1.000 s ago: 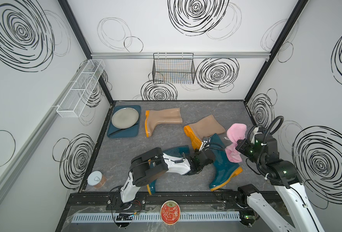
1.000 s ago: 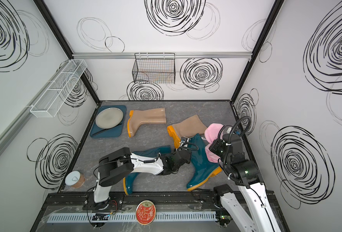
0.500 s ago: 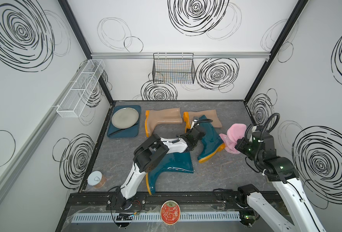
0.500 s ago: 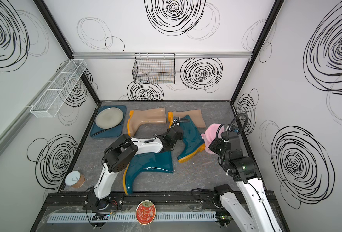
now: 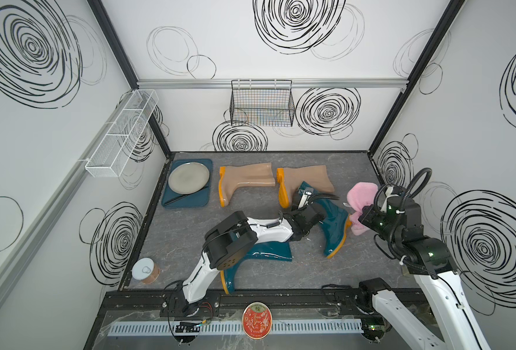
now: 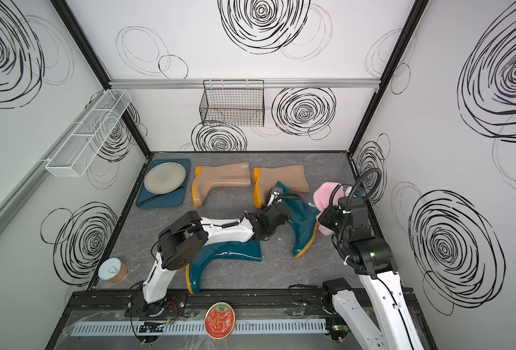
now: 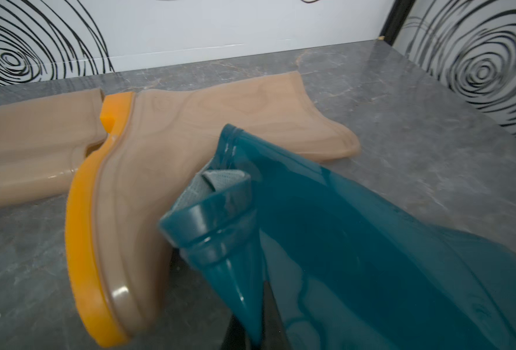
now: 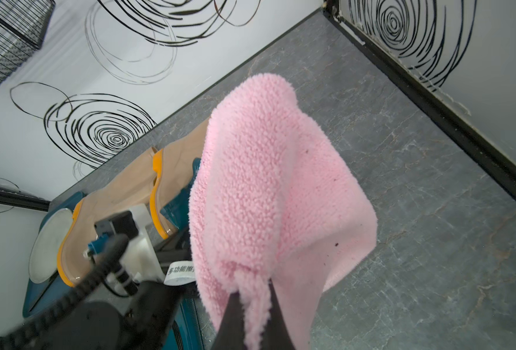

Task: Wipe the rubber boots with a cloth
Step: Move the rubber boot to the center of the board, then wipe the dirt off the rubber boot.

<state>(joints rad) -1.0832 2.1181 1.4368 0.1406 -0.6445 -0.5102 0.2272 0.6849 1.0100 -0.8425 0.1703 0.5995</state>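
Gripping on both sides.
Clamping cuff of 1 teal boot (image 5: 333,225) in left gripper (image 7: 259,303), pinching pink cloth (image 8: 266,181) in right gripper (image 8: 254,300).

On my left, at the back of the grey marbled tabletop (image 5: 190,233), I see a dark blue tray (image 5: 203,198). It carries a round grey plate (image 5: 189,178), and a slim dark utensil (image 5: 179,198) lies on the tray along the plate's near edge. A copper-sided can (image 5: 146,270) with a silver lid sits at the front left corner. A white mesh shelf (image 5: 120,135) hangs on the left wall and a black wire basket (image 5: 261,104) on the back wall. A round red tin (image 5: 256,319) rests on the front ledge.
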